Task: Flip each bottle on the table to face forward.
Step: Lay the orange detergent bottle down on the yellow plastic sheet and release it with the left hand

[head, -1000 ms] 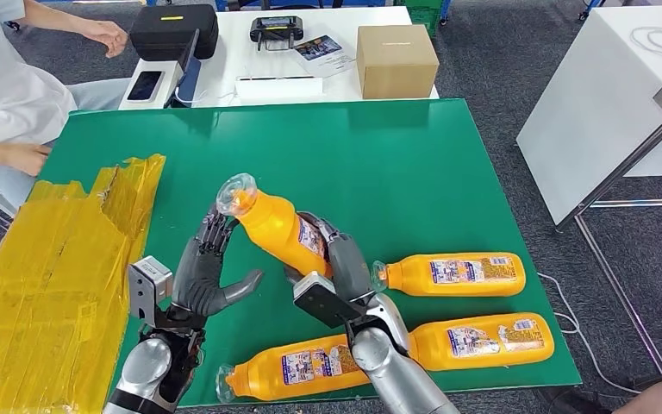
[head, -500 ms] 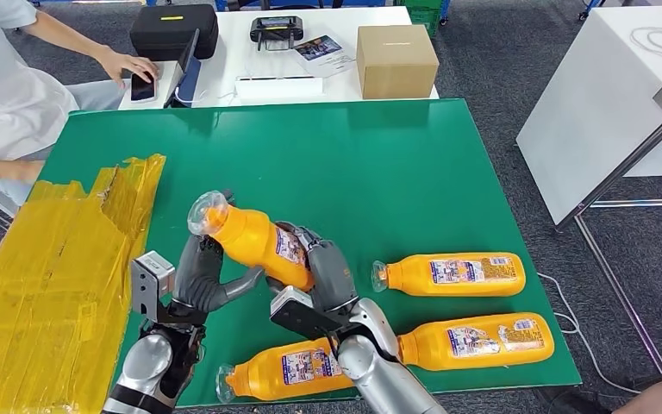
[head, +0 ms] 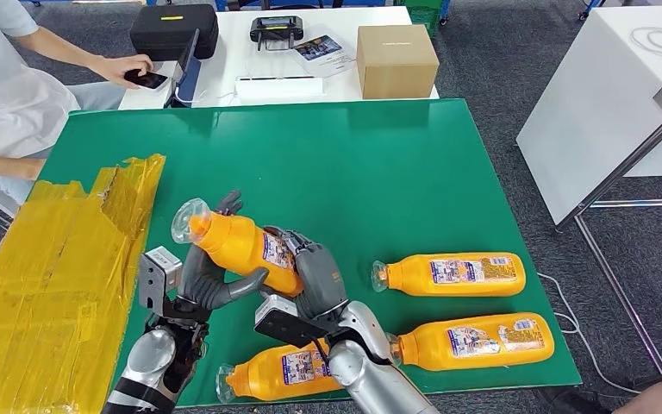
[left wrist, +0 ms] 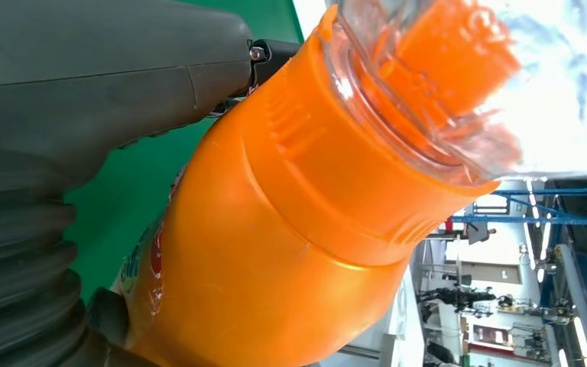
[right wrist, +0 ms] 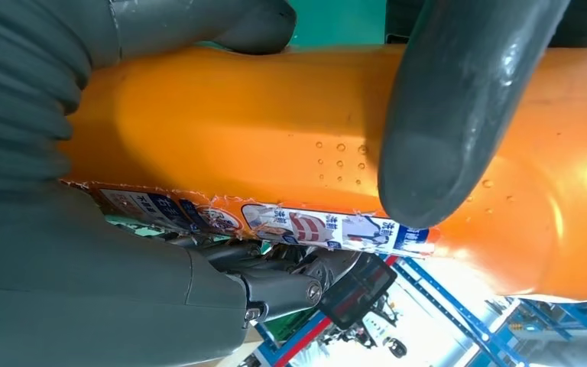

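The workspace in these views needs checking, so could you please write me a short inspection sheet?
Surface: green table top, yellow taped sheet along its left side.
Job's things: held bottle raised and tilted; three lying bottles.
Clutter: nothing seen.
Hands: right hand grips the held bottle; left hand cradles it near the neck.
Cables: white cable on the floor.
Surroundings: white desk with cardboard box and black case; person seated.

Raised orange bottle (head: 240, 245) sits lower and further toward lower left of the head view than before, tipped flatter, clear cap toward frame left. Right hand (head: 315, 274) grips its base end; left hand (head: 207, 276) now cradles its neck. Person's hand (head: 129, 67) at upper left now holds a phone (head: 148, 79).
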